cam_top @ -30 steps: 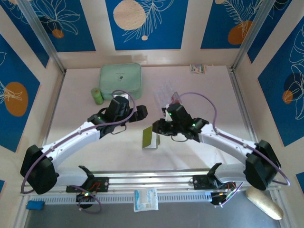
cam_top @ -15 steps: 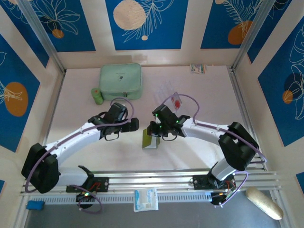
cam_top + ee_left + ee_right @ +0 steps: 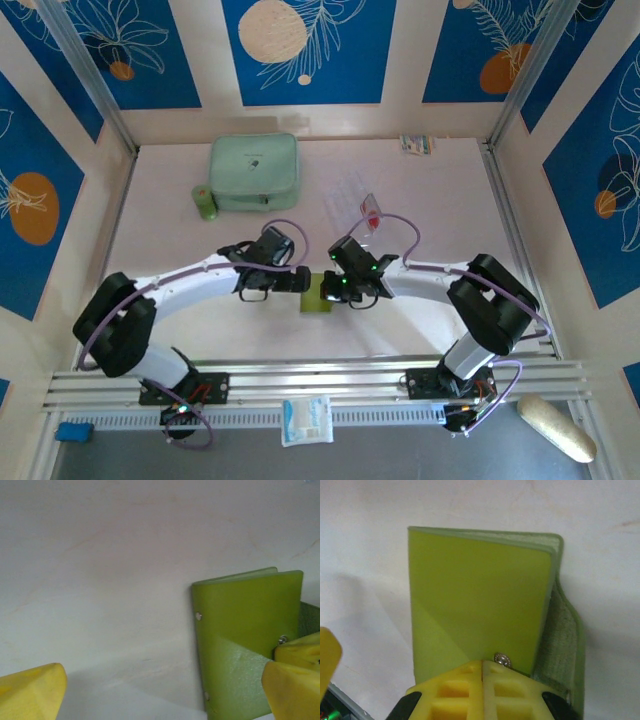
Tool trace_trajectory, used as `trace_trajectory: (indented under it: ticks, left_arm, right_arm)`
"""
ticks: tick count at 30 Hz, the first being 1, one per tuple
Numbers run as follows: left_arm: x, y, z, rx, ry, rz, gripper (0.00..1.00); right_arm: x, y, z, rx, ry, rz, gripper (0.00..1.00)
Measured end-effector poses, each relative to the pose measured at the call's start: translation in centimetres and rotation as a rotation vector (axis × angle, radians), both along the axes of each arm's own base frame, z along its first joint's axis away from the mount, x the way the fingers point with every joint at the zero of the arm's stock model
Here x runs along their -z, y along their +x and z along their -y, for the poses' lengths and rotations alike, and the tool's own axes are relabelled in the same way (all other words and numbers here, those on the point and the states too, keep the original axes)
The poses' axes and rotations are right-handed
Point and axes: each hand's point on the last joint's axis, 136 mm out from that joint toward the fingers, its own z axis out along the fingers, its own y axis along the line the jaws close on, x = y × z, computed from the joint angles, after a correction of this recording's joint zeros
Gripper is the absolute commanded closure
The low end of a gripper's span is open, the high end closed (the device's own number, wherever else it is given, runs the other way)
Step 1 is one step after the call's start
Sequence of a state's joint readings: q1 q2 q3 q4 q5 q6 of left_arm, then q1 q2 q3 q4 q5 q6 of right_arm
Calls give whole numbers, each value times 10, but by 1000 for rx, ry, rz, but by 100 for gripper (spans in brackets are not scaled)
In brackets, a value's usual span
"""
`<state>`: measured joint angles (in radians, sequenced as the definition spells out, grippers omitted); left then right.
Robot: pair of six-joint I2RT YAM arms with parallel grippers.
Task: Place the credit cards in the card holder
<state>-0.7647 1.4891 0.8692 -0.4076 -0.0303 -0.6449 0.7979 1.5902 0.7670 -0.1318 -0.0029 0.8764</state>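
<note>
Green is the colour to look for: the card holder lies on its side, a bit open like a book, on the table just below the middle of the top view. A second ago both arms were higher up in that view, and the right gripper had its yellow fingers partly apart. Now both arms have come down next to the card holder, one on each side, and the right gripper has shut tight. In its own wrist view we see its two fingers pressed together at the bottom of the frame, right on the card holder's edge by the little metal snap button, so we think it has pinched that edge. The left gripper is wide open and holds nothing; the card holder's corner is just beside its finger at the lower right of its wrist view. The credit cards lie flat up and to the right of the middle in the top view, well apart from both grippers, so none is in yet. We can read no words: the card holder is plain, and the marks on the mint-green case and the small packet at the upper right are too small.
</note>
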Motion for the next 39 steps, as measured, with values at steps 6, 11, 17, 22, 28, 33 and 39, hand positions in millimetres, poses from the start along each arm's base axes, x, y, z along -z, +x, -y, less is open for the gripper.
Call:
trace_trajectory:
  ticks: [6, 11, 17, 22, 28, 33, 39]
  left_arm:
    - [9, -4, 14, 34, 9, 2, 0]
    - [21, -4, 15, 32, 35, 3, 0]
    - [35, -8, 6, 26, 94, 0, 0]
    - [37, -7, 7, 31, 122, 13, 0]
    - [36, -6, 8, 42, 157, 25, 0]
    - [36, -6, 8, 44, 165, 30, 0]
    - [36, -5, 8, 43, 167, 32, 0]
  right_arm:
    - [1, 2, 0, 9, 10, 3, 100]
    - [-6, 5, 4, 24, 26, 11, 100]
    - [-46, 16, 21, 68, 77, 94, 100]
    - [-45, 16, 34, 63, 19, 96, 77]
    - [-34, 14, 36, 27, -65, 64, 71]
    - [-28, 11, 32, -7, -101, 54, 71]
    - [-22, 12, 32, -17, -131, 44, 77]
